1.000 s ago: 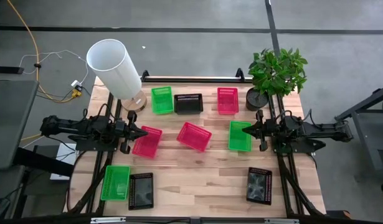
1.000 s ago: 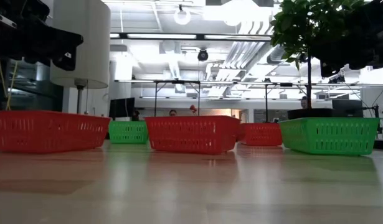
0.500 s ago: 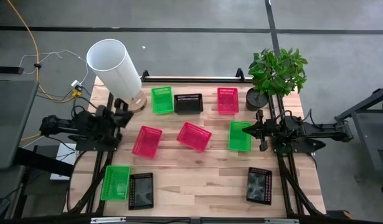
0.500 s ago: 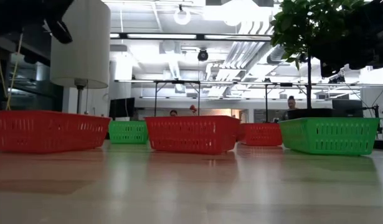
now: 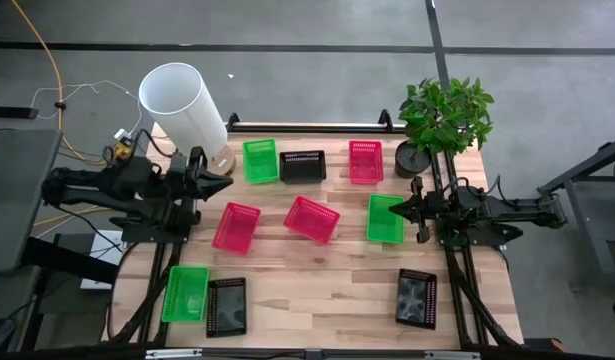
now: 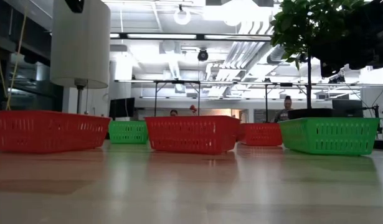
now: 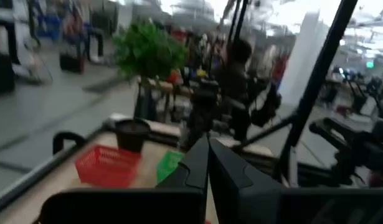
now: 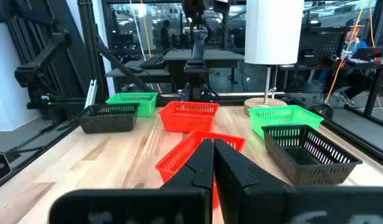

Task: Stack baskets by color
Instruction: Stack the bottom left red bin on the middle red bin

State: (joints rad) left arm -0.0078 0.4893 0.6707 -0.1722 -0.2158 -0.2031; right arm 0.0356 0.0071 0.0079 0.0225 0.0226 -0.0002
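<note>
Nine baskets sit on their bases on the wooden table [image 5: 317, 270]. Green [image 5: 259, 160], black [image 5: 302, 165] and pink [image 5: 365, 161] ones line the far edge. Two pink ones [image 5: 236, 227] [image 5: 311, 218] and a green one [image 5: 384, 218] lie mid-table. A green one [image 5: 185, 293] and two black ones [image 5: 226, 305] [image 5: 416, 298] lie near the front. My left gripper [image 5: 228, 181] hangs shut, high over the table's left side, pointing level and empty [image 7: 208, 155]. My right gripper [image 5: 394, 211] waits shut at the right, beside the mid-table green basket [image 8: 213, 155].
A tall white cylinder [image 5: 182, 105] stands at the far left corner and a potted plant [image 5: 442, 120] at the far right. People show in the room beyond the table [image 6: 286, 102]. Bare wood lies between the middle and front baskets.
My left gripper has risen from just above the left pink basket's edge, leaving the low view through its top. It has rolled a little and stayed shut. No basket has moved.
</note>
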